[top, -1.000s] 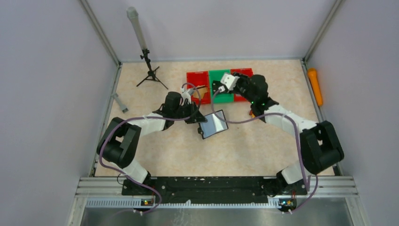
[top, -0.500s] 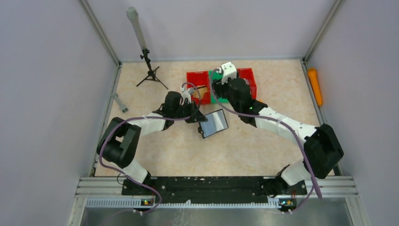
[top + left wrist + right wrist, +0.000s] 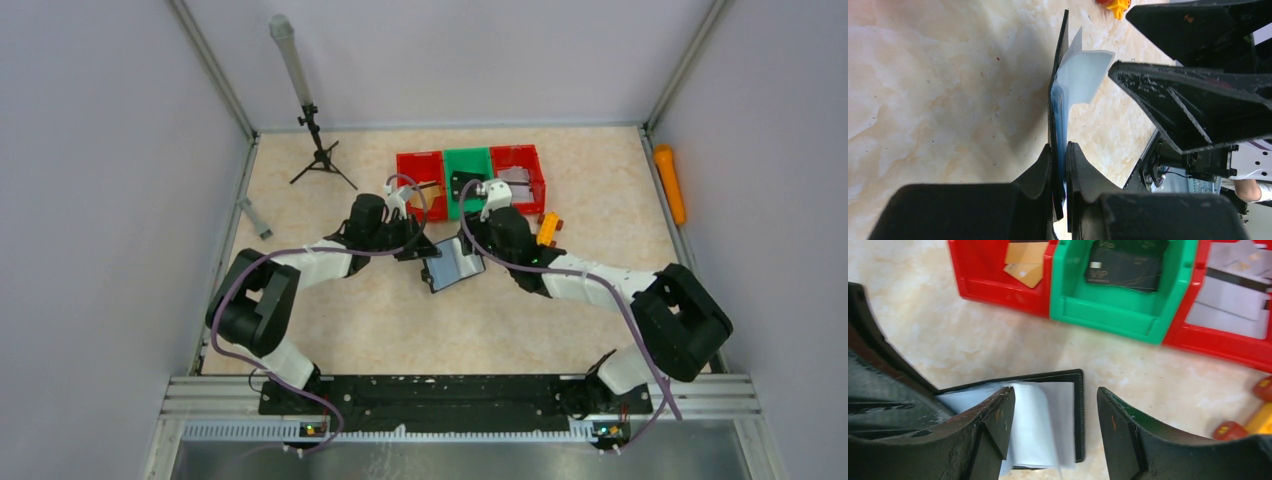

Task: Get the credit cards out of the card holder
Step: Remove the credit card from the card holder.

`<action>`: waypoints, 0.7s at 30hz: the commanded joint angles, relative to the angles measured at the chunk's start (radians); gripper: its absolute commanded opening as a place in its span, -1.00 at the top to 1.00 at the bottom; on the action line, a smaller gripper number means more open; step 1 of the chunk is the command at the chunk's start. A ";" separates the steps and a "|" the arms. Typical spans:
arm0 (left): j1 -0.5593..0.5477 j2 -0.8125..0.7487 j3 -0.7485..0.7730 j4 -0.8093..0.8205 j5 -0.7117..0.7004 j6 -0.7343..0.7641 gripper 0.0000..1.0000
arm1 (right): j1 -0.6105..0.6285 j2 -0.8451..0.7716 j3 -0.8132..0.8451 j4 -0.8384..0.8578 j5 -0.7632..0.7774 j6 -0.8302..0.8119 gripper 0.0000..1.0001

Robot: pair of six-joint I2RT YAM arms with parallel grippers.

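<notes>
Left gripper (image 3: 1060, 150) clamped, right gripper (image 3: 1055, 405) spread

3 bins (image 3: 467, 152) stand beyond the card holder (image 3: 455, 268); table (image 3: 450, 330) nearside of it looks open.

A robotics lab test cell is indicated: a beige marbled tabletop (image 3: 400, 330) is walled in by grey panels (image 3: 100, 200) on aluminium framing (image 3: 214, 75), 2 robot arms, left arm (image 3: 310, 262) and right arm (image 3: 590, 280), are bolted to a slotted rail (image 3: 720, 395), and a tripod (image 3: 320, 160) is placed at the back.
</notes>
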 commanded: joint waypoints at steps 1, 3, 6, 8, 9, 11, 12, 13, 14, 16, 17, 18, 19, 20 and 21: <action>0.003 0.005 0.032 0.041 0.010 0.017 0.98 | 0.001 0.008 -0.060 0.151 -0.129 0.089 -0.27; 0.004 0.011 0.038 0.037 0.010 0.021 0.97 | 0.001 -0.025 -0.117 0.212 -0.168 0.100 -0.31; 0.003 0.035 0.070 -0.035 -0.022 0.045 0.94 | 0.001 -0.073 -0.179 0.282 -0.209 0.104 -0.36; 0.004 0.060 0.099 -0.089 -0.036 0.059 0.93 | 0.001 -0.076 -0.191 0.302 -0.260 0.104 -0.59; 0.003 0.069 0.104 -0.097 -0.034 0.059 0.92 | 0.001 -0.065 -0.185 0.295 -0.272 0.109 -0.79; 0.003 0.085 0.112 -0.103 -0.025 0.059 0.89 | 0.002 -0.024 -0.160 0.288 -0.343 0.127 -0.89; 0.003 0.089 0.115 -0.107 -0.024 0.059 0.87 | 0.003 0.004 -0.146 0.278 -0.368 0.136 -0.90; 0.003 0.093 0.118 -0.111 -0.023 0.059 0.85 | 0.004 0.029 -0.138 0.280 -0.388 0.142 -0.91; 0.004 0.095 0.120 -0.112 -0.023 0.060 0.83 | 0.006 0.059 -0.137 0.292 -0.407 0.148 -0.91; 0.003 0.094 0.120 -0.114 -0.024 0.060 0.80 | 0.009 0.080 -0.143 0.306 -0.413 0.162 -0.89; 0.003 0.095 0.121 -0.114 -0.021 0.060 0.79 | 0.008 0.081 -0.150 0.309 -0.412 0.165 -0.86; 0.004 0.094 0.120 -0.113 -0.018 0.060 0.78 | 0.009 0.077 -0.160 0.311 -0.417 0.163 -0.83; 0.003 0.094 0.120 -0.110 -0.014 0.060 0.76 | 0.010 0.070 -0.168 0.312 -0.419 0.159 -0.81; 0.003 0.093 0.120 -0.107 -0.008 0.059 0.74 | 0.013 0.064 -0.177 0.311 -0.419 0.153 -0.79; 0.003 0.092 0.119 -0.104 -0.005 0.057 0.73 | 0.017 0.061 -0.183 0.302 -0.412 0.146 -0.77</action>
